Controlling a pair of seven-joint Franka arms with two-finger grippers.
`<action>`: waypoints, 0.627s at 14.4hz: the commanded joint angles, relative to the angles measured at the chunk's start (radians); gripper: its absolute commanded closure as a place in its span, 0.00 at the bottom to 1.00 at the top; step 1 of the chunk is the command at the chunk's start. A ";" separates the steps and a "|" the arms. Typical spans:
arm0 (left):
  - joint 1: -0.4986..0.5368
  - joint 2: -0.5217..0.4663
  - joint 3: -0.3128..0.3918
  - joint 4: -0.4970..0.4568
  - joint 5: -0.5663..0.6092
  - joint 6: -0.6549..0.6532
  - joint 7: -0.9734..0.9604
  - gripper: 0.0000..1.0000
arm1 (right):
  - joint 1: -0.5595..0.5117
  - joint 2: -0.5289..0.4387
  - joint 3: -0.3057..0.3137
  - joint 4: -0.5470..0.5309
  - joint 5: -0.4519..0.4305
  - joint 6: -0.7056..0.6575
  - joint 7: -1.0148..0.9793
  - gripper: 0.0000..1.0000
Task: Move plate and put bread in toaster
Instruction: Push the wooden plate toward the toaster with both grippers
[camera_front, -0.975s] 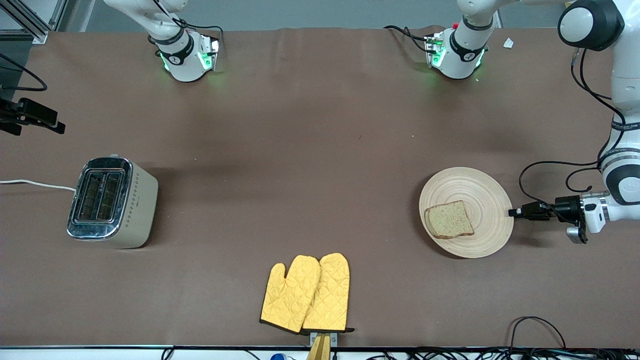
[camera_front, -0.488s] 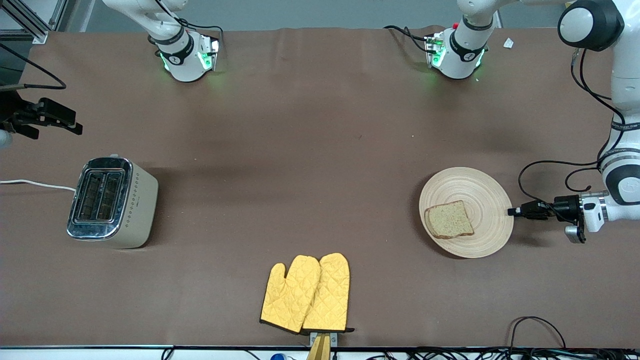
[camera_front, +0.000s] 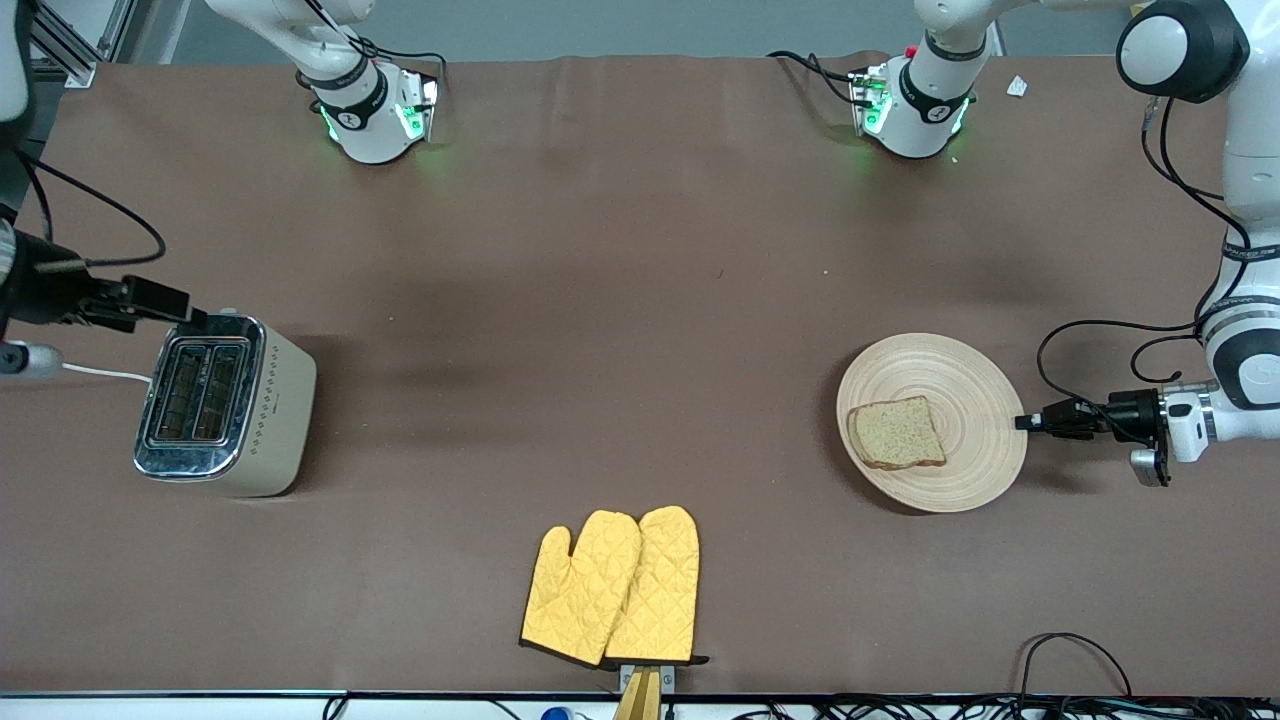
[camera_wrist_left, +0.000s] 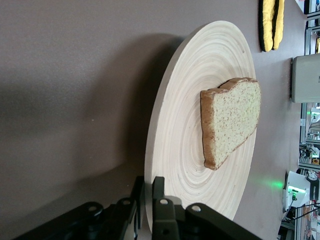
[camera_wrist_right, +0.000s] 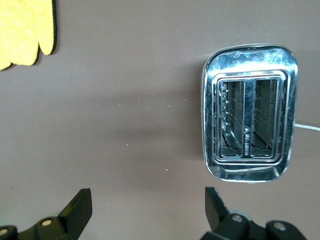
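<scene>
Brown cloth covers the table (camera_front: 620, 300), on which everything is laid out; the toaster is taken as the landmark.

Much of the right arm is cut off at the picture's edge, so only its forearm and the right gripper (camera_front: 165, 300) are seen, pointed almost straight down, high over the table beside the toaster's chrome top. Its two fingers (camera_wrist_right: 75, 210) are spread wide apart, with nothing between them. The toaster's white cord (camera_front: 95, 372) is partly hidden by that arm. One mitten of the pair is overlapped by the other along their shared edge.

One toaster (camera_front: 225, 405) is counted, with two empty slots, standing at the right arm's end of the table. One wooden plate (camera_front: 975, 455) is placed well apart from the toaster, toward the left arm's end. One slice of bread (camera_front: 895, 433) is carried on the plate, on the half facing the toaster. Two yellow oven mitts (camera_front: 612, 587) are laid between toaster and plate, nearer to the front camera than the toaster.

The left arm is bent down from its base with its wrist slanted downward, and the left gripper (camera_front: 1025, 422) is clamped on the plate's rim, on the edge turned away from the toaster.
</scene>
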 joint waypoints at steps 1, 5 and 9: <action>0.003 0.011 -0.004 0.010 -0.004 -0.051 0.032 0.99 | 0.014 0.027 0.001 -0.021 0.015 0.060 0.046 0.00; -0.001 0.003 -0.026 0.042 -0.001 -0.135 0.026 1.00 | 0.097 0.129 0.001 -0.023 0.007 0.177 0.141 0.00; -0.003 -0.006 -0.134 0.054 -0.003 -0.167 -0.070 1.00 | 0.138 0.182 0.001 -0.024 0.004 0.196 0.284 0.00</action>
